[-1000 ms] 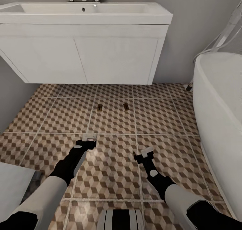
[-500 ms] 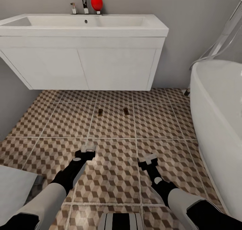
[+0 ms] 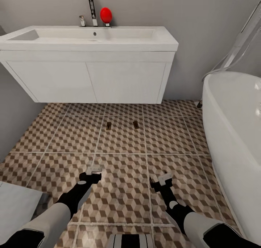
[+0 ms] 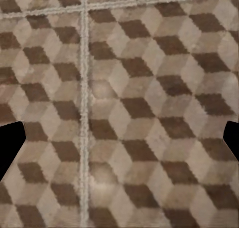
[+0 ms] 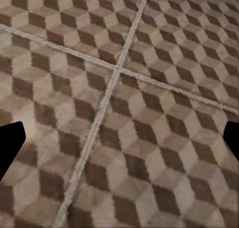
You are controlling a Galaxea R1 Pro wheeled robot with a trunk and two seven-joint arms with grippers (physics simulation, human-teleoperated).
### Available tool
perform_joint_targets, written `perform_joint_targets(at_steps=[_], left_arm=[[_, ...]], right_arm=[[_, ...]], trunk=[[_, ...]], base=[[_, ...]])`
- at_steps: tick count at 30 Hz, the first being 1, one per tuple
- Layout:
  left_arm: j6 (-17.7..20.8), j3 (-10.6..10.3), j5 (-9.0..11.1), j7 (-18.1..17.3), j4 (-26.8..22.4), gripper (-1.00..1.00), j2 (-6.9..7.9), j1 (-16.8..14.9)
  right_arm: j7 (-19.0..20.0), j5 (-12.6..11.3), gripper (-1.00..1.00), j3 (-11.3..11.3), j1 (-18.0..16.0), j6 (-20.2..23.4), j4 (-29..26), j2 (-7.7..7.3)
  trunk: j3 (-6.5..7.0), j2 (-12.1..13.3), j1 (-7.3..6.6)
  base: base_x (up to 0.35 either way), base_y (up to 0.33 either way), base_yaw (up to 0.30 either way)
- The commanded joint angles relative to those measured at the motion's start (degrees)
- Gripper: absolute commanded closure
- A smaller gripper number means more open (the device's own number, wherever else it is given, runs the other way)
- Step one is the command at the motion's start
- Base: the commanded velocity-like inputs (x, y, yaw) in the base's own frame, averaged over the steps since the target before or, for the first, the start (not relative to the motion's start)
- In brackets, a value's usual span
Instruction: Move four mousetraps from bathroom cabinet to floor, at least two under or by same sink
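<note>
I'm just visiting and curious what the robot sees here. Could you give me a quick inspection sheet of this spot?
Surface: patterned tile floor, bare under both arms.
Job's things: two mousetraps on the floor, apart, in front of the sink unit.
Clutter: red object beside the tap.
Hands: left hand and right hand both open, holding nothing.
Cables: shower hose above the bathtub.
Surroundings: grey wall.
</note>
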Motion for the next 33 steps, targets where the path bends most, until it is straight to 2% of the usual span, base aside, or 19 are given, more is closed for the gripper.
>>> perform_joint_targets(at_steps=[1,3,9,17,26,28,32,33], left_arm=[[-0.22,-0.48,0.20,0.42,0.86,-1.00,0.04,0.03],[-3.40,-0.48,0.20,0.39,3.93,-1.00,0.04,0.31],[-5.77,-0.48,0.20,0.38,7.73,-1.00,0.02,0.92],[-6.23,-0.48,0.14,0.45,8.53,-1.00,0.04,3.69],[-11.40,-0.48,0.13,0.47,12.00,-1.00,0.03,6.90],[-13.43,-0.48,0.12,0.47,13.68,-1.00,0.04,7.47],[-22.71,-0.48,0.15,0.51,20.92,-1.00,0.16,8.14],[-23.81,-0.48,0.16,0.52,21.84,-1.00,0.17,8.17]], right_arm=[[-0.59,0.33,-1.00,0.34,0.35,-0.09,0.08,0.00],[-0.60,0.29,-1.00,0.34,0.90,-0.23,0.08,-0.02],[-0.55,0.27,-1.00,0.34,1.87,-0.28,0.09,-0.02],[-0.52,0.27,-1.00,0.34,4.43,-0.65,0.09,-0.07],[-0.68,0.24,-1.00,0.34,6.57,-4.27,0.15,-0.05],[-0.73,0.21,-1.00,0.34,6.86,-4.52,0.16,-0.04],[-0.77,0.01,-1.00,0.34,9.07,-4.77,0.17,-0.02],[-0.77,-0.08,-1.00,0.34,9.24,-4.79,0.17,-0.02]], trunk=[[0.25,0.40,-0.23],[0.79,1.21,-0.67],[2.42,3.61,-1.99],[4.60,6.82,-3.75],[7.05,10.43,-5.72],[7.60,11.23,-6.16],[8.68,12.84,-7.04],[8.96,13.24,-7.26]], base=[[0.000,0.000,0.000],[0.000,0.000,0.000],[0.000,0.000,0.000],[0.000,0.000,0.000],[0.000,0.000,0.000],[0.000,0.000,0.000],[0.000,0.000,0.000],[0.000,0.000,0.000]])
